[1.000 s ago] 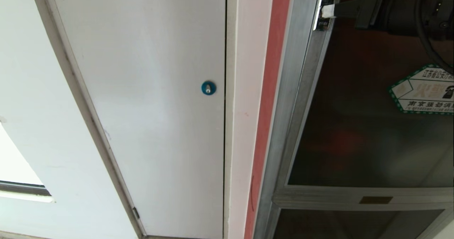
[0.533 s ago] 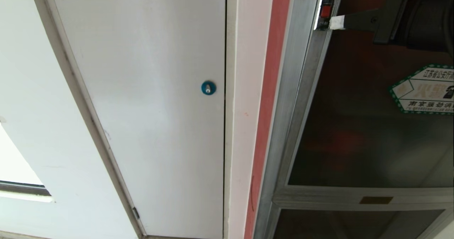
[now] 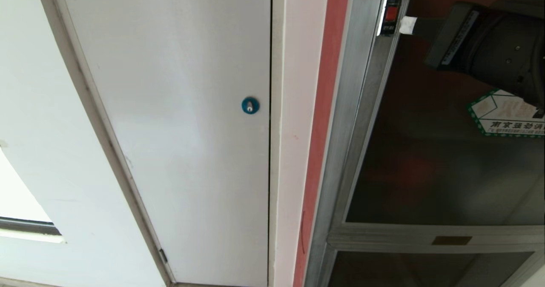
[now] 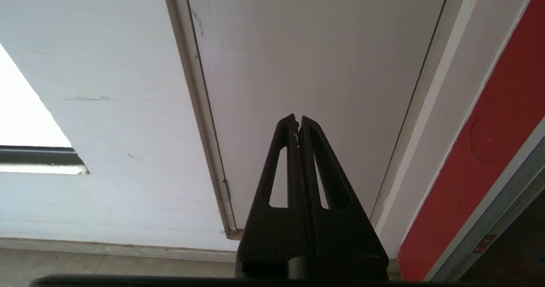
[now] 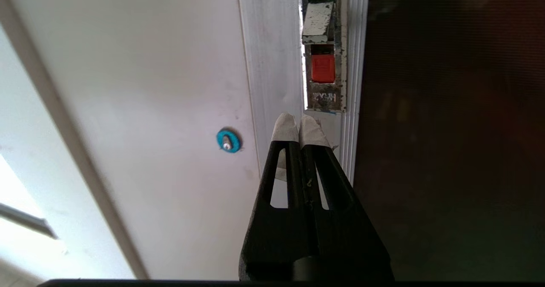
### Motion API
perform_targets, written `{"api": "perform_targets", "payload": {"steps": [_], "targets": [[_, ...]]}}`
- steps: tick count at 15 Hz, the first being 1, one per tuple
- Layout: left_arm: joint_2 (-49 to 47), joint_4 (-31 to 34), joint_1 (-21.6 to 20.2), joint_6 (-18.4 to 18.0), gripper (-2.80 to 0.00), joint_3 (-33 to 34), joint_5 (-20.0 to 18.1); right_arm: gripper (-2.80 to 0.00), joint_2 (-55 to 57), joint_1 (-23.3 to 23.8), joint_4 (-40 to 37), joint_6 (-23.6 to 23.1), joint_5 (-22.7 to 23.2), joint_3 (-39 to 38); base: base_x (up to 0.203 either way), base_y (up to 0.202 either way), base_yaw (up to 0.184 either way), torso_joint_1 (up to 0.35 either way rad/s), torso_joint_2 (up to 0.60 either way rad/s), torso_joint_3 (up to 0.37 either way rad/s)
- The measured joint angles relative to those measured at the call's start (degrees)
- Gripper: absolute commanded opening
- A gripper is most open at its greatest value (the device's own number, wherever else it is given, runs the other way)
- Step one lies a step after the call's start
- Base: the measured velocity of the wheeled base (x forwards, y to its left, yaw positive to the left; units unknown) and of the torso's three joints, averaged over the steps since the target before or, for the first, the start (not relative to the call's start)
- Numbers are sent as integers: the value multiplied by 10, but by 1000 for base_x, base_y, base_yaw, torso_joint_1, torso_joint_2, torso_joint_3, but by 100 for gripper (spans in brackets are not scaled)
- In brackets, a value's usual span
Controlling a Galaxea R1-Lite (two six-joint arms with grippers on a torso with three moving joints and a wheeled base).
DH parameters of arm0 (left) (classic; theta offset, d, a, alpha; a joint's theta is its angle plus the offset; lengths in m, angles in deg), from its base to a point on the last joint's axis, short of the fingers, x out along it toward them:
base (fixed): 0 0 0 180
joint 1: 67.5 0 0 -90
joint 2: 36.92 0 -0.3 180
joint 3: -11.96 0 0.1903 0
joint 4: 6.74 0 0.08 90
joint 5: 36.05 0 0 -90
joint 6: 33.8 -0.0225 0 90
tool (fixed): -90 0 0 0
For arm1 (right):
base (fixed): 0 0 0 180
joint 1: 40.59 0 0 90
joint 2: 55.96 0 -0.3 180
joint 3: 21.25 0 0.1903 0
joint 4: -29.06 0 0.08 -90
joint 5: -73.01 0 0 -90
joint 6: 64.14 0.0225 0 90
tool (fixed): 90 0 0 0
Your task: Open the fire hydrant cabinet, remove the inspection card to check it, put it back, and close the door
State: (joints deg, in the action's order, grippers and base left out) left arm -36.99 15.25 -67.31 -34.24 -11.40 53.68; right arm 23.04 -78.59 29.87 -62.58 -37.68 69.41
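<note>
Since the earlier frames: right gripper has shifted along the top of the door, its dark wrist housing now covering the upper part of the green-bordered hexagonal sticker, which showed whole a second ago; camera and fittings unchanged.

Right gripper: fingers pressed together, white-taped tips just beside the red latch on the door's silver frame; nothing held. Contact with the frame cannot be told.

Left gripper: fingers closed, empty, hanging before the plain white door, away from the latch.

Fire hydrant cabinet: silver frame and red strip visible, door closed over it, dark glass hiding the interior. Inspection card not in view.

Head view only: sticker, brass plate on the door's lower rail well below the latch. Head and right wrist views: blue round lock on the white door, on the far side of the cabinet frame from the latch.

Right wrist view only: latch seen close in its worn recess, lettered plate under it, gripper tips just short of that plate.

Left wrist view only: floor strip at the wall's foot, far from the latch.
</note>
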Motion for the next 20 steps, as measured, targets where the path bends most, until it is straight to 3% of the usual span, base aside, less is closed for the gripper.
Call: {"api": "perform_targets", "payload": {"steps": [2,6,8,9,20], "targets": [[0,0,0,0,-280,0,0,-280,12,-18,78,-32,-59,-31,0,0,0,0,0,0],[0,0,0,0,-280,0,0,-280,50,-28,249,-114,-93,-95,0,0,0,0,0,0],[0,0,0,0,-280,0,0,-280,62,-29,287,-139,-95,-106,0,0,0,0,0,0],[0,0,0,0,-280,0,0,0,65,-29,290,-151,-95,-108,0,0,0,0,0,0],[0,0,0,0,-280,0,0,0,72,-24,267,-196,-95,-30,0,0,0,0,0,0]]}}
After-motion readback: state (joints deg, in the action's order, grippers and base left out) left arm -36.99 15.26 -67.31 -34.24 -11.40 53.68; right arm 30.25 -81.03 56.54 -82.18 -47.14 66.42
